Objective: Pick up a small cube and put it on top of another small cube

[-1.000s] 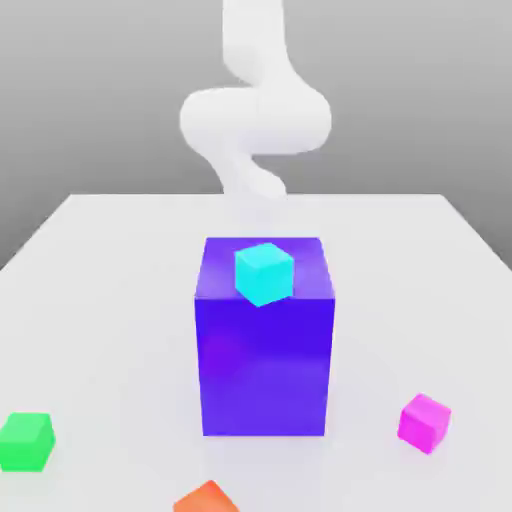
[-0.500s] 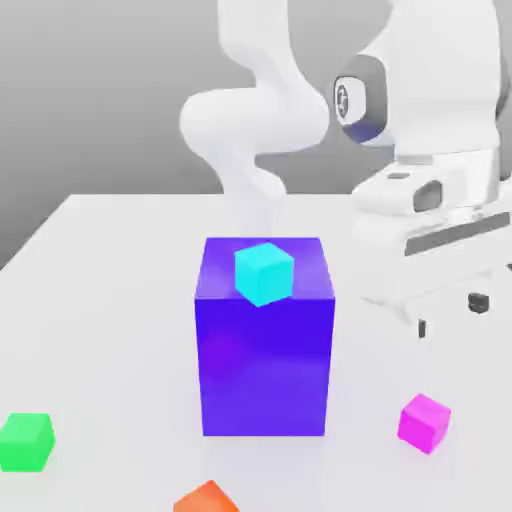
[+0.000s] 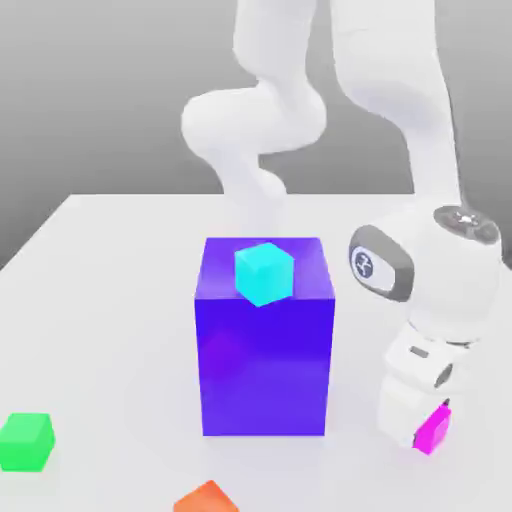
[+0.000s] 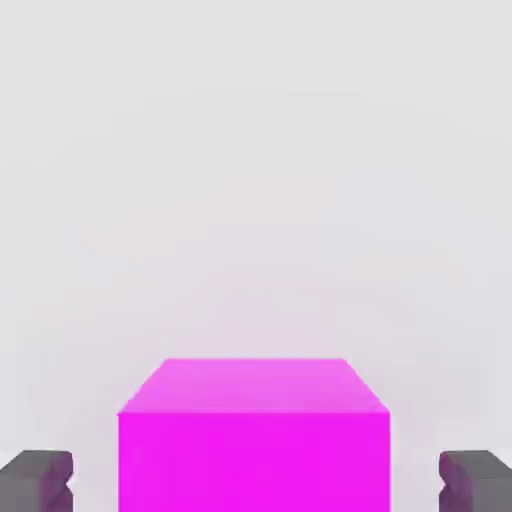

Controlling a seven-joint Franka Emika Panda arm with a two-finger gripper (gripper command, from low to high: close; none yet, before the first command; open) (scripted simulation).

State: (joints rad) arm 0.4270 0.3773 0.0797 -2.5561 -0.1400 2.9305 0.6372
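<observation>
The small magenta cube (image 3: 434, 430) rests on the white table at the exterior view's right, mostly hidden behind my white hand. My gripper (image 3: 428, 420) has come down over it. In the hand view the magenta cube (image 4: 255, 440) sits between the two dark fingertips (image 4: 40, 480), with a narrow gap showing on each side, so my gripper (image 4: 256, 482) is open around the cube and not touching it. A small cyan cube (image 3: 264, 272) sits on top of the big blue-violet block (image 3: 265, 370) in the middle of the table.
A small green cube (image 3: 26, 442) lies near the front at the exterior view's left. A small orange cube (image 3: 206, 497) lies at the front edge. The tall blue-violet block stands close beside my arm. The white table (image 3: 110, 300) spreads around them.
The arm swung into view and dropped at the exterior view's right, down onto the magenta cube. The fingers are still open around it. No cube has moved.
</observation>
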